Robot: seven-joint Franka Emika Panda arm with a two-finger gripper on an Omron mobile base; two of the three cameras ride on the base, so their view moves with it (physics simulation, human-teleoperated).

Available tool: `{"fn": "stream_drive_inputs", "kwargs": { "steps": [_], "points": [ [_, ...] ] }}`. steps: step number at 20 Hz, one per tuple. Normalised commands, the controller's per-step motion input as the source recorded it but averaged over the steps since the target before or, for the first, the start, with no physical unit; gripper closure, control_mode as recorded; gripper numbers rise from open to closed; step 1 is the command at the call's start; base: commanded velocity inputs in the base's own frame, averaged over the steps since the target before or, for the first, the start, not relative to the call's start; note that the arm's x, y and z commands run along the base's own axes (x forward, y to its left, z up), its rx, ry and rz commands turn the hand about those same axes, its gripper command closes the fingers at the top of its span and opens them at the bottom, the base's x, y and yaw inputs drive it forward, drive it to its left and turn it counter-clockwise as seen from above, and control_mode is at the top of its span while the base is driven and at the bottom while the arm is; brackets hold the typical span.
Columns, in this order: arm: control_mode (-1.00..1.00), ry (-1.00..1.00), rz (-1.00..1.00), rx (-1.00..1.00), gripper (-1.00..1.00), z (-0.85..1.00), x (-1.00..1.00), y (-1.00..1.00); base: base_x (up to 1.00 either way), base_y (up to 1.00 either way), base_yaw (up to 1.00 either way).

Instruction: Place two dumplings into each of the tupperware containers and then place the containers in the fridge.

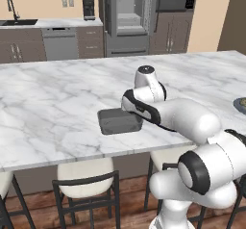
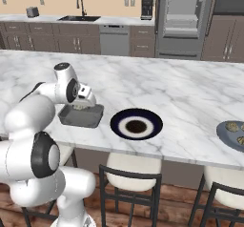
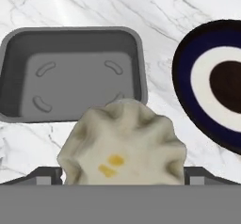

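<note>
claw: holds a dumpling between its fingertips, jaws spread wide around it, just above the near rim of the grey container
grey container: dark grey rectangular tray, inside bare, near edge of the tabletop, under the hand
navy plate: round, navy rim, white ring, dark centre, just right of the grey container, apart from it
grey-blue plate: far right near the tabletop edge, carries more dumplings
stools: below the near tabletop edge
fridge: far wall, doors open, pale shelves visible
sink: far counter, left
</note>
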Motion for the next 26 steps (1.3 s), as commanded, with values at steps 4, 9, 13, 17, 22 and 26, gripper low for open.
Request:
{"fn": "stream_drive_inputs", "kwargs": {
  "steps": [4, 9, 13, 17, 22, 26],
  "points": [
    [-1.00, 0.00, 0.00, 0.10, 1.00, 0.00, 0.29, 0.41, 0.00, 0.00, 0.00],
    [-1.00, -0.01, -0.02, 0.06, 1.00, -0.14, 0.14, 0.07, 0.00, 0.00, 0.00],
    [-1.00, -0.03, -0.01, 0.00, 1.00, -0.44, 0.26, 0.00, 0.00, 0.00, 0.00],
    [-1.00, -0.02, 0.00, 0.00, 1.00, -0.45, 0.29, 0.00, 0.00, 0.00, 0.00],
    [-1.00, 0.00, 0.00, 0.01, 1.00, -0.35, 0.27, 0.00, 0.00, 0.00, 0.00],
    [-1.00, 0.00, 0.00, 0.01, 1.00, -0.15, 0.31, 0.00, 0.00, 0.00, 0.00]
  ]
}}
